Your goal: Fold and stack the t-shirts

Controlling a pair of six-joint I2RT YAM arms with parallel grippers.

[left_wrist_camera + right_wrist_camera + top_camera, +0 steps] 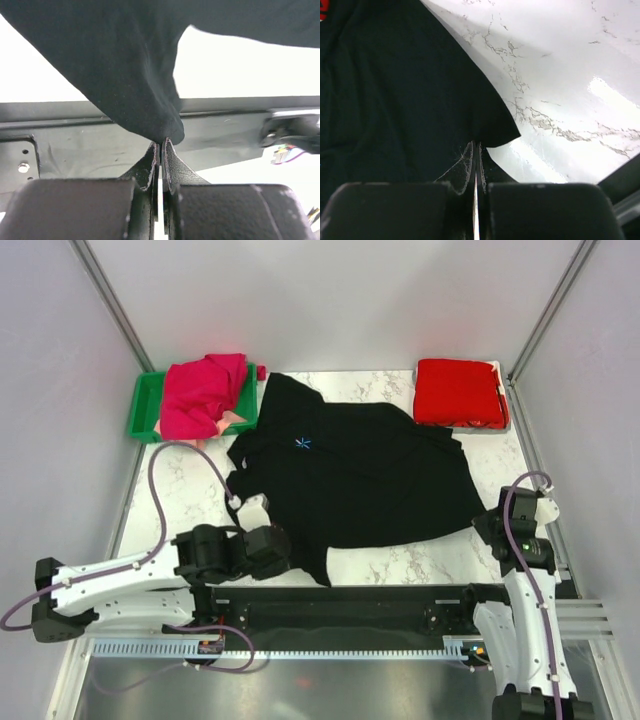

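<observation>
1. T-shirts: 4 are showing, being 1 black, 1 red, 1 magenta and 1 peach.
2. The black t-shirt (pixel 350 475) is lying spread and rumpled across the middle of the marble tabletop (pixel 190 500), with its 1 small light-blue logo (pixel 303 444) facing up.
3. The red t-shirt (pixel 458 392) is sitting folded at the far right corner, just beside the black one's far right edge.
4. The magenta t-shirt (pixel 205 392) is lying heaped in and over the 1 green bin (pixel 145 405) at the far left corner. The peach t-shirt (pixel 232 420) is peeking out from under its near edge.
5. Grippers: 2 are in view.
   - The left gripper (pixel 161 145) is pressing together, pinching the near left hem of the black t-shirt.
   - The right gripper (pixel 476 147) is pressing together, pinching that same shirt's near right edge.
6. The top view alone is showing all 4 shirts, the bin and both arms at once.
7. The left wrist view alone is showing the pinched cloth bunching into a fold at the fingertips, with the dark mounting rail (pixel 75 135) behind it.
8. The right wrist view alone is showing the cloth held up off the tabletop beside the pinch, and a sliver of red in the upper left corner.
</observation>
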